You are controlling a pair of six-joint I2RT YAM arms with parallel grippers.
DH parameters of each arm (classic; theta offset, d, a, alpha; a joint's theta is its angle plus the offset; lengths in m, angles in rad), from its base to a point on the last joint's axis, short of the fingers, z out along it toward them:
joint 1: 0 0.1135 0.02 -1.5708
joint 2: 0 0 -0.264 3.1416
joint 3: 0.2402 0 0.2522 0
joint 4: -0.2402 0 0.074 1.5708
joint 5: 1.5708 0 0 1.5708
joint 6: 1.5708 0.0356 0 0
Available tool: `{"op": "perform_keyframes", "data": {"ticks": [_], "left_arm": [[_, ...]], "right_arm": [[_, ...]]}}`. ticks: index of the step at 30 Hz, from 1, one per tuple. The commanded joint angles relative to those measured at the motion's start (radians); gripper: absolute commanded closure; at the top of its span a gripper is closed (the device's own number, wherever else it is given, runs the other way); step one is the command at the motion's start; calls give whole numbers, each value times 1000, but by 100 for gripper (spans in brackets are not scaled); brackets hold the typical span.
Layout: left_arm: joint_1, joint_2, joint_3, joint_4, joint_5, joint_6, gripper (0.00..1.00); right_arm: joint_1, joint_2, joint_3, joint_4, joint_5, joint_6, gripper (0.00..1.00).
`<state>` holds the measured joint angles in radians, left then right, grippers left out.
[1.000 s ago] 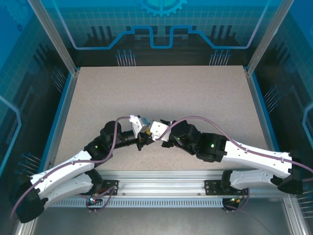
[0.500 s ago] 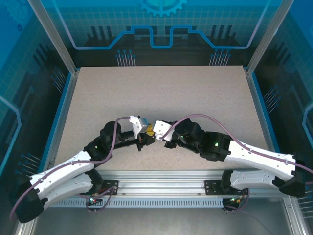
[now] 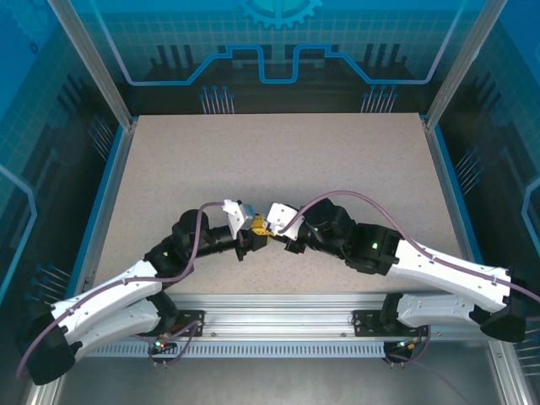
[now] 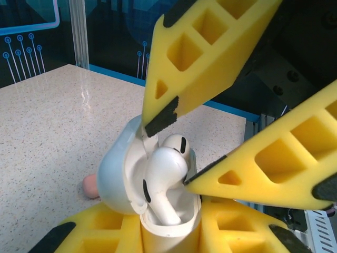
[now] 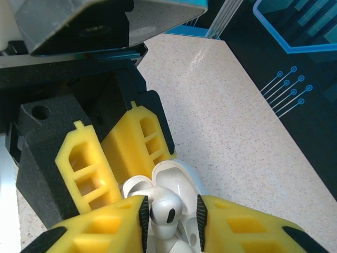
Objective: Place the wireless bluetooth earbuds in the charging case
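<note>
Near the front-centre of the table (image 3: 278, 152), both arms meet tip to tip. L gripper (image 4: 168, 234) is pressed tight on the lower half of the charging case (image 4: 120, 174), holding it upright w/ the lid flipped open, to the left in the left wrist view. R gripper (image 4: 176, 152) comes in from upper right, fingers slightly spread, one either side of a white earbud (image 4: 166, 168). Its lower pad looks to touch the bud's head; its upper pad sits at the lid edge, apart from the bud. That earbud stands stem-down in its slot, head above the rim. A 2nd white earbud (image 4: 180, 143) sits in the slot just behind. A small salmon-pink item (image 4: 90, 185) lies on the table beside the case, mostly hidden, can't tell what it is.
</note>
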<state>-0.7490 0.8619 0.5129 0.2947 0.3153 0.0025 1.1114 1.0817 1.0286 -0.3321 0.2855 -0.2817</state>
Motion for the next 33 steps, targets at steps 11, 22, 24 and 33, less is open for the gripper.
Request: {"op": "perform_keyframes", "data": {"ticks": [11,22,24,33], "left_arm": [[1,-31,-52,128,-38,41,93],[0,-44,-83,195,-30,93,93],[-1,-44,-83,195,-31,98,93],[1,-30,-74,204,-27,98,93]], "right_arm": [[-164,-138,32,17,-286,240,36],[-529,-104,32,-63,-715,545,4],[-585,-89,13,-30,-855,591,2],[-538,32,14,-9,-1072,604,2]]}}
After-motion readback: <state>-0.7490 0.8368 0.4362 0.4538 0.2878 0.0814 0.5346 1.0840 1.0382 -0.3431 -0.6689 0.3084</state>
